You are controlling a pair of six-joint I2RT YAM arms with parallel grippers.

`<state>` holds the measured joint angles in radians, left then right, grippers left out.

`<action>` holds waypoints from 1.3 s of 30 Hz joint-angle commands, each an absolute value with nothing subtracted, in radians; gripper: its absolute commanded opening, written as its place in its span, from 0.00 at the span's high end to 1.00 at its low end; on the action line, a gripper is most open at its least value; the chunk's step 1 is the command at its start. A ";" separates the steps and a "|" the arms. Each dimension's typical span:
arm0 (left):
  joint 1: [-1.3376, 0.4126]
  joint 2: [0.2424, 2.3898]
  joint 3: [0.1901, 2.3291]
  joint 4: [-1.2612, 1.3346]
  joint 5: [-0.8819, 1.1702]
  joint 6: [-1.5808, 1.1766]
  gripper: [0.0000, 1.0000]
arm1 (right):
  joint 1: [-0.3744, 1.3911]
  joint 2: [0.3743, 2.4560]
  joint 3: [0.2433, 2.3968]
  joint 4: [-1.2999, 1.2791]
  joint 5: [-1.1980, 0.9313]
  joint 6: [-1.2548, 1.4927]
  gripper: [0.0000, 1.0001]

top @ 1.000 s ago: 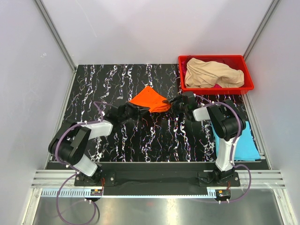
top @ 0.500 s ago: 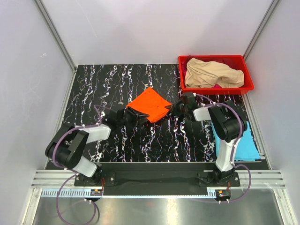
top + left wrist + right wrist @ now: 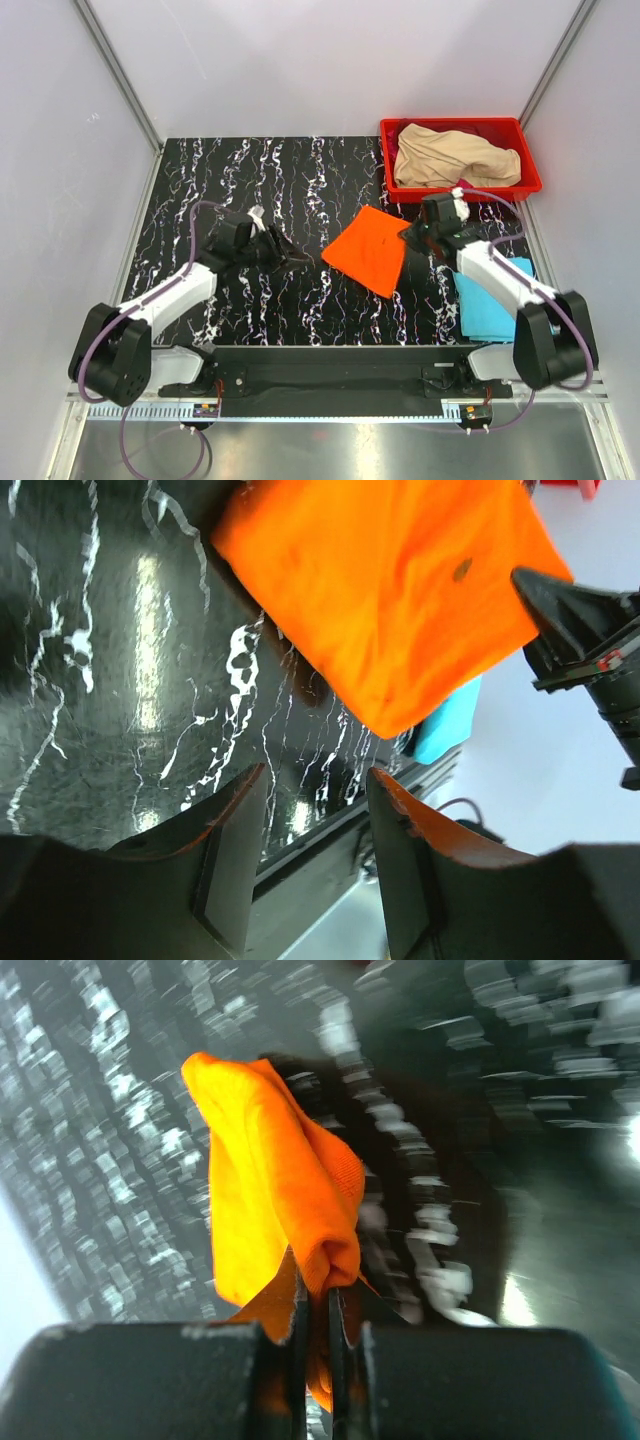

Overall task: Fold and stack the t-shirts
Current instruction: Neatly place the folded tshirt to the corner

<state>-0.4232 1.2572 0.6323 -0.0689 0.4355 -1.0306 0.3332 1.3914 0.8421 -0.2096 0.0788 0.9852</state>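
The folded orange t-shirt (image 3: 372,249) hangs tilted just above the black marbled table (image 3: 220,170), right of centre. My right gripper (image 3: 410,234) is shut on its right edge, and the cloth (image 3: 270,1180) bunches between the jaws in the right wrist view. My left gripper (image 3: 300,260) is open and holds nothing, a short way left of the shirt (image 3: 400,590). A folded light blue t-shirt (image 3: 492,305) lies flat at the table's right front, partly under the right arm. A crumpled beige t-shirt (image 3: 450,158) fills the red bin (image 3: 530,185), with a bit of magenta cloth (image 3: 466,184) under it.
The red bin stands at the back right corner of the table. White walls with metal rails close in the table on three sides. The arm bases sit on a black rail at the near edge.
My right gripper has shut on the orange t-shirt and carried it right and toward the front. My left gripper has let go, opened and drawn back to the left.
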 commanded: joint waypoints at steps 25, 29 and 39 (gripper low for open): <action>-0.341 1.295 0.747 -0.101 0.706 -0.811 0.52 | -0.044 1.288 1.298 -0.902 0.342 0.764 1.00; -0.339 1.321 0.761 -0.104 0.724 -0.805 0.52 | -0.072 1.319 1.356 -0.916 0.327 0.727 1.00; -0.334 1.348 0.750 -0.080 0.750 -0.813 0.53 | -0.173 1.384 1.500 -0.945 0.245 0.663 1.00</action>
